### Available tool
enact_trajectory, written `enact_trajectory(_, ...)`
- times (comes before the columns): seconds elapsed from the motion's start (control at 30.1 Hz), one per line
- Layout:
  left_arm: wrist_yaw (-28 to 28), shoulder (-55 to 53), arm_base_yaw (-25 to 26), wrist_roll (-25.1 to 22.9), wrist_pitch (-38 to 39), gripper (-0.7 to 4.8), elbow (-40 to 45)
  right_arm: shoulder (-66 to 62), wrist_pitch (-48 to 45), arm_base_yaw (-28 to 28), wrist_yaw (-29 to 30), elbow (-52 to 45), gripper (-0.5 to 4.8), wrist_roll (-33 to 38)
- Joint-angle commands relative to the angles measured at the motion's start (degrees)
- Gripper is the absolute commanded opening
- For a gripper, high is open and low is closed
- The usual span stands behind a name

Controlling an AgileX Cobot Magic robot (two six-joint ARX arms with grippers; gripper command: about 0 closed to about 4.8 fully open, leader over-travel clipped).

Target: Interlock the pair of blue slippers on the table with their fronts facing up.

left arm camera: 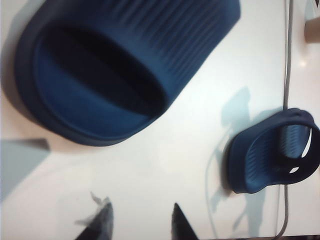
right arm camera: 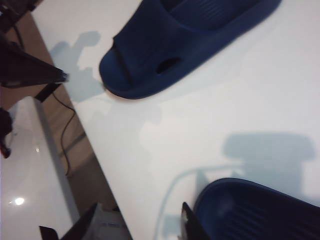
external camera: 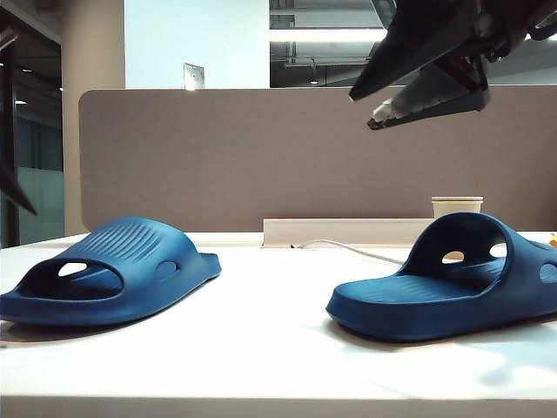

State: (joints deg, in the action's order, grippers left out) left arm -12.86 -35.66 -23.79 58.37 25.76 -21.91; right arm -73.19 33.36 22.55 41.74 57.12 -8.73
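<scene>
Exterior view: two blue slippers rest soles-down on the white surface [external camera: 278, 348], well apart, left slipper [external camera: 109, 270] and right slipper [external camera: 452, 279]. The right pincer [external camera: 418, 96] hangs above the right slipper, fingers parted, empty. The left pincer [left arm camera: 140, 222] hovers over the surface, fingers apart, gripping nothing.

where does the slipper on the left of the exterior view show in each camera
Exterior: left slipper, on the table's left side.
Left wrist: left slipper, large, just beyond the open left gripper.
Right wrist: left slipper, far side, across from the open right gripper.
Shared landmark: the right slipper, in all three.
</scene>
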Motion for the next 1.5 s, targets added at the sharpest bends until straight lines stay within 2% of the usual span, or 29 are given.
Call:
enact_trajectory(0.03, -0.02, 1.62, -0.07, 4.15, -2.12, 1.55, 2.01, 0.24, -0.61, 0.22, 2.34, 0.22, 1.98, -0.48)
enact_trajectory(0.13, 0.31, 3.3, -0.07, 8.46, -4.13, 1.66, 4.15, 0.24, -0.48, 0.85, 3.54, 0.22, 1.98, -0.52)
enact_trajectory(0.17, 0.98, 4.17, -0.07, 10.25, -5.49, 1.89, 5.31, 0.24, -0.55, 0.9, 5.57, 0.22, 1.98, -0.57)
enact_trajectory(0.23, 2.95, 5.29, -0.07, 12.68, -5.97, 1.89, 6.69, 0.24, -0.94, 2.21, 6.62, 0.22, 1.98, -0.61)
enact_trajectory(0.37, 3.91, 5.77, -0.07, 14.82, -8.61, 1.89, 8.74, 0.24, -1.01, 5.68, 6.38, 0.15, 1.98, -3.76)
enact_trajectory(0.53, 5.46, 5.73, -0.07, 17.51, -12.28, 1.89, 11.61, 0.07, -2.82, 9.03, 4.44, 0.02, 1.98, -3.74)
enact_trajectory(0.6, 6.29, 5.73, -0.07, 17.57, -13.86, 1.95, 12.46, -0.15, -3.21, 9.38, 4.44, 0.02, 1.98, -3.54)
enact_trajectory(0.66, 6.67, 5.73, -0.07, 17.92, -14.99, 2.5, 13.03, -0.2, -3.21, 9.38, 4.44, -0.04, 1.98, -3.52)
enact_trajectory(0.93, 10.75, 5.64, -0.07, 18.4, -15.67, 2.46, 13.22, -0.2, -3.19, 9.38, 4.5, -0.04, 1.98, -3.3)
enact_trajectory(1.13, 11.3, 5.64, -0.07, 21.14, -23.8, 2.46, 17.79, -0.2, -3.15, 9.38, 4.92, -0.07, 1.98, -3.3)
enact_trajectory(1.5, 14.36, 5.6, -0.07, 20.74, -26.32, 2.46, 18.8, -0.2, -3.23, 9.38, 4.9, -0.04, 1.98, -3.3)
